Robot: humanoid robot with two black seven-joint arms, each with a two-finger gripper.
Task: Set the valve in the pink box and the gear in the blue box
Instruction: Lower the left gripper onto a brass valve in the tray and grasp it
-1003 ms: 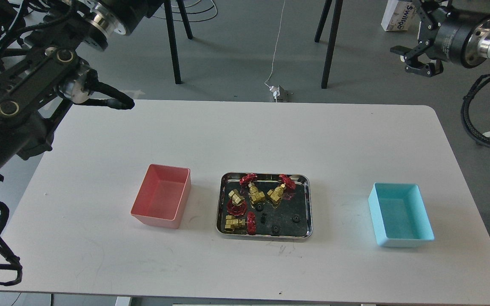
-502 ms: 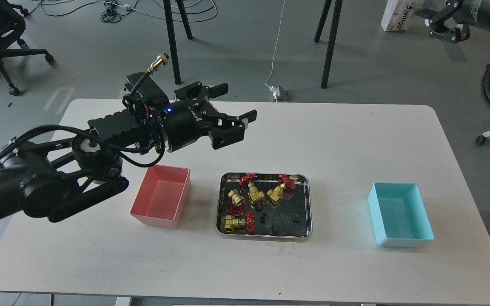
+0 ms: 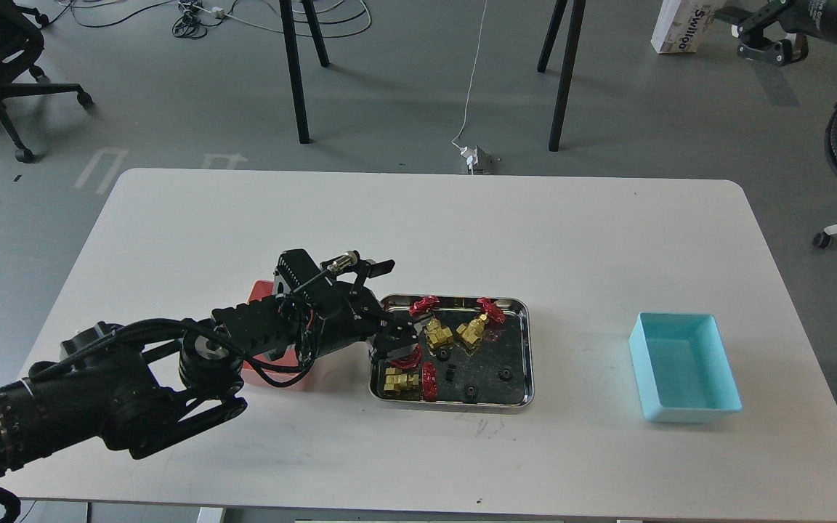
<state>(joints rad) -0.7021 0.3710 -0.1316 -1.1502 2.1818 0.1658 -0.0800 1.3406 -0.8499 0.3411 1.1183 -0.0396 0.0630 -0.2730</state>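
Head view: a white tabletop point(image 3: 578, 240) carries three containers in a row. At the middle sits a shiny steel tray point(image 3: 525, 349). Well apart to its right stands the blue box point(image 3: 684, 367), hollow side up, its long axis running away from the camera. Left of the tray stands the pink box point(image 3: 259, 290), mostly hidden behind the left arm; only a far corner and a strip of its near wall show.

In the tray lie brass valves with red handwheels. One valve point(image 3: 399, 380) lies at the near left corner, its long axis across the tray, brass body pointing left and its handwheel on edge at the right end. Two more lie near the far wall: one point(image 3: 437, 335) with its body slanting towards the near right and its handwheel at the far left, the other point(image 3: 472, 331) slanting the opposite way, its handwheel at the far right. A fourth is largely covered by the left hand; only part of a red handwheel shows. Small black gears lie flat on the tray floor, one gear point(image 3: 506, 374) towards the right side, others near the middle and the near wall.

The left hand point(image 3: 393, 340) is down over the tray's left part, at the hidden valve; whether its fingers are apart or together I cannot tell.

The right hand point(image 3: 760, 33) is raised at the upper right, away from the tabletop, too small to judge.
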